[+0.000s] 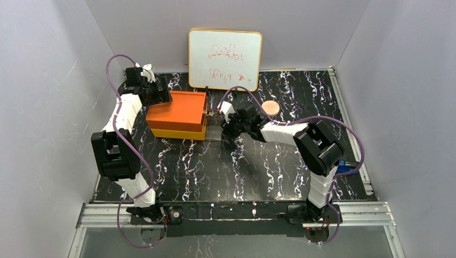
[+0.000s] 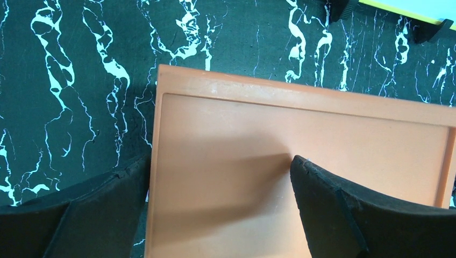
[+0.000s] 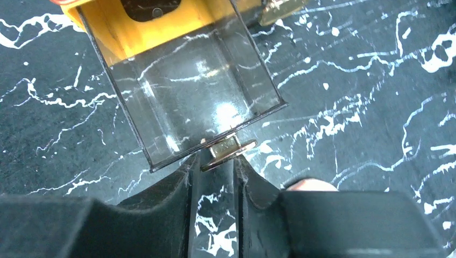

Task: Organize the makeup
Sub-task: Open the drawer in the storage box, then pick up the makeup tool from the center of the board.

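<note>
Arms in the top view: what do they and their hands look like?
The left arm and right arm have white link covers and bulky black joints. A purple cable loops along each. The left hand and right hand each carry two matte black fingers.

Light: bright, even, from overhead.
Glare: white patches on the clear drawer (image 3: 177,91) floor.
Shadow: soft dark band across the orange box (image 2: 226,134) lid.
Focus: wrist views soft at near edge.
</note>
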